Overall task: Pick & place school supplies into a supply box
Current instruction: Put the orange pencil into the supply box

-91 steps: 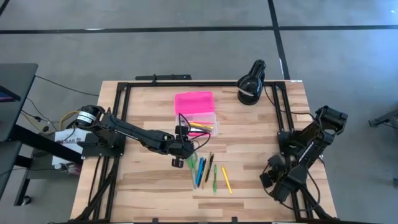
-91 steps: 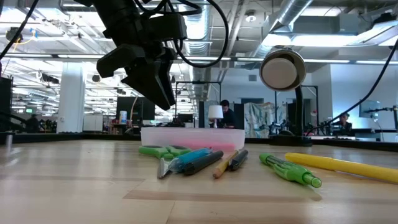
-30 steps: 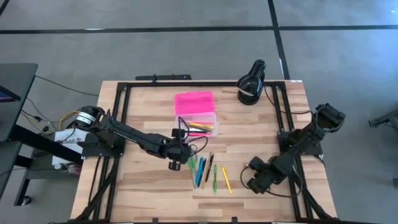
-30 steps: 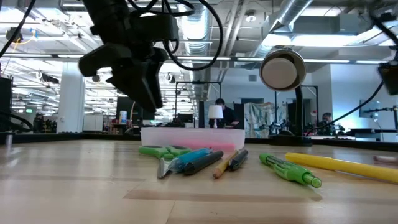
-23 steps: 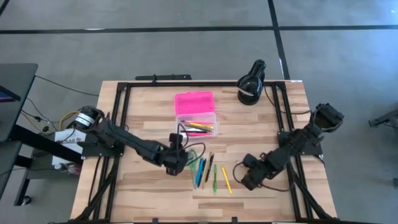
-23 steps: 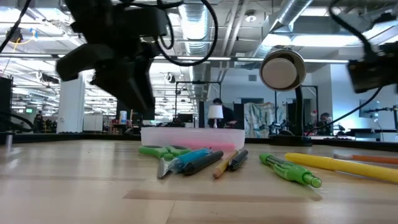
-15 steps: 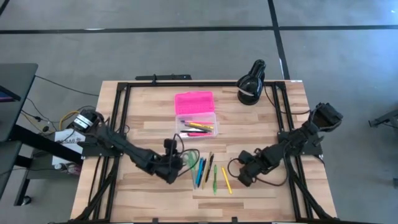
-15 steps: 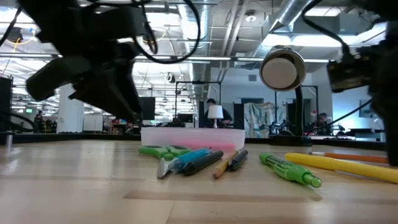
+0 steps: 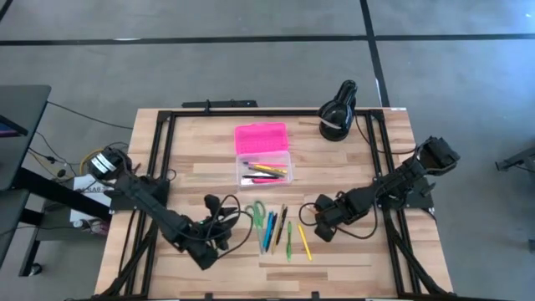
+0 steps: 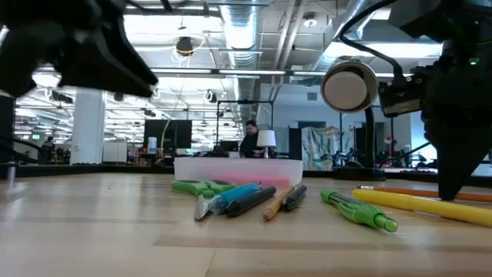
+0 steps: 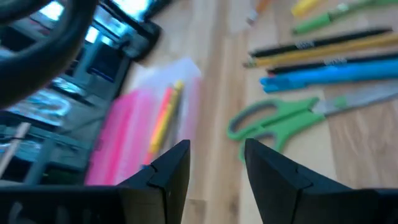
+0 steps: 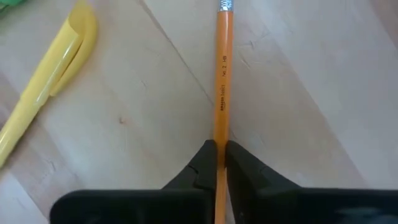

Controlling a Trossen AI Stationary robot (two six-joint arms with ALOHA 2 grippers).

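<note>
Orange pencil (image 12: 222, 87) is pinched in my right gripper (image 12: 217, 155), jaws pressed tight on the shaft w/ the eraser end running straight out ahead of the fingers. So the pencil's long axis lines up w/ the gripper's own reach.

From above, the right gripper (image 9: 321, 219) sits right of the loose pile, roughly mid-table toward the right edge. Supply box (image 9: 263, 154) lies up-left of it, nearer the table's far edge, pink lid flipped open behind the clear base, a few pens already in the base. Box's long side runs left-right across the table. My guess is the pencil needs swinging to that same left-right line before it'll drop in flat.

Left gripper (image 9: 203, 252) is up above the table just left of the loose pile, jaws spread, holding nothing, well apart from the box. Right arm has the load, so it's the one to carry.

Green scissors (image 11: 283, 117), blue pen (image 11: 329, 74) & the rest wait in the pile near the front edge.
</note>
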